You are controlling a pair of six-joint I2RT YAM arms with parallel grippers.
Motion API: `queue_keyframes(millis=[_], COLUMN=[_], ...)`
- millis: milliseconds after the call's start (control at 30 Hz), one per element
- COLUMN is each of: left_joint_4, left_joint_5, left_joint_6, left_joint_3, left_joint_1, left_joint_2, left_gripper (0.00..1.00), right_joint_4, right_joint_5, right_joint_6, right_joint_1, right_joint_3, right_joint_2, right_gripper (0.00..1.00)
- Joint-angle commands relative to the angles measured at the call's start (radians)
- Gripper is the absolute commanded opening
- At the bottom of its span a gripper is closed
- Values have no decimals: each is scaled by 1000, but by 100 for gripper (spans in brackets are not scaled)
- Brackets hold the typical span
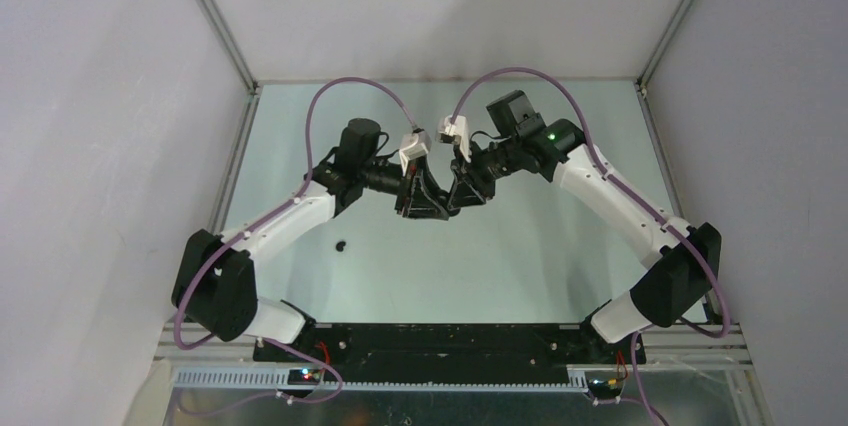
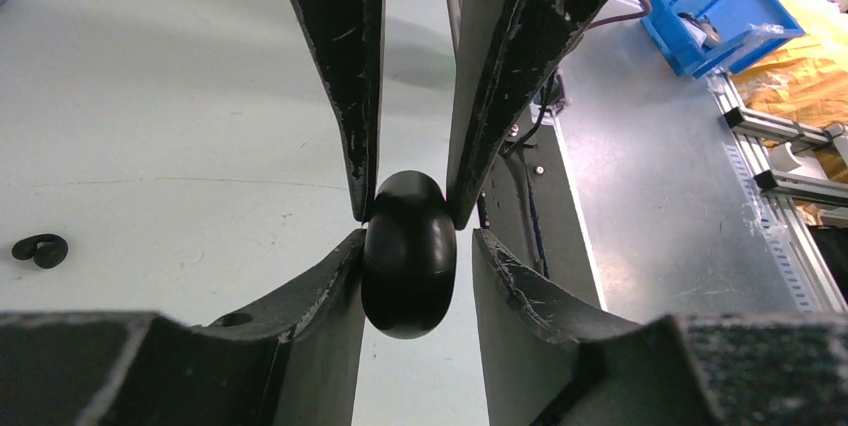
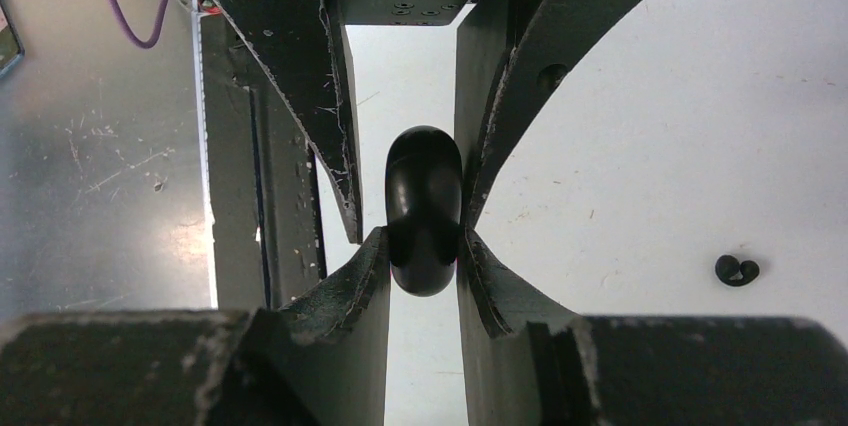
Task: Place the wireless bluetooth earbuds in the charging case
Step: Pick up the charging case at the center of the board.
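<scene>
Item: charging case (image 2: 408, 286), black, glossy, pebble-shaped, lid shut as far as shows. It is held in the air above the tabletop (image 1: 520, 266), midway between the two arms. Holder: right pincer (image 3: 424, 238), clamped on the case's flanks. The left pincer (image 2: 412, 238) meets it head-on, jaws apart round the same case, one finger against the shell, the other a sliver off; no grip yet. Handling, judged: light, rigid, smooth and rounded, so apt to squirt out from flat pads. Best taken across the broad flanks near the seam with moderate pressure, each pincer on its own half if the lid is to be parted. Item: black earbuds (image 1: 342, 244), a tiny glossy two-lobed shape; one bud or a touching pair, too small to tell. They lie on the tabletop, well apart from both pincers, on the left arm's side and nearer the bases. Handling, judged: almost weightless, hard, slippery, prone to roll or flick away. Take with the very fingertips, across the thickest part.
</scene>
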State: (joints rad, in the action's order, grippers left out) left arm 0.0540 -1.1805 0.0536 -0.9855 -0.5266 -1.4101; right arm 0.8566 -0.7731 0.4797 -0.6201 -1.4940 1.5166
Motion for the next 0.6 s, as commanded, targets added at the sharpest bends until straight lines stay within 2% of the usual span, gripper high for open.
queue_keyframes(millis=[0,200,300,400,467,500,567], left_joint_4=[-11,-11,-12,-12,-15,-17,-24], left_joint_5=[-27,-28,-26,-22,-25,-22,-19], left_joint_6=[11,14,13,5,1,-4,-8], left_joint_3=[-36,-38,-38,-41,-42,-41,-39], left_joint_1=[0,1,1,1,1,1,0], left_joint_2=[6,7,4,6,6,5,5], left_gripper=[44,29,17,13,26,40,52], right_joint_4=[-29,-32,-38,-43,-48,-48,-49], right_joint_5=[17,18,25,28,27,25,25], right_joint_6=[-3,-6,-11,-15,-18,-18,-18], right_joint_1=[-3,-3,-3,-4,-2,-2,-3], right_joint_3=[-23,-23,-22,-18,-16,-17,-17], right_joint_2=[-20,-22,-26,-33,-36,-36,-38], right_gripper=[10,10,9,9,9,9,9])
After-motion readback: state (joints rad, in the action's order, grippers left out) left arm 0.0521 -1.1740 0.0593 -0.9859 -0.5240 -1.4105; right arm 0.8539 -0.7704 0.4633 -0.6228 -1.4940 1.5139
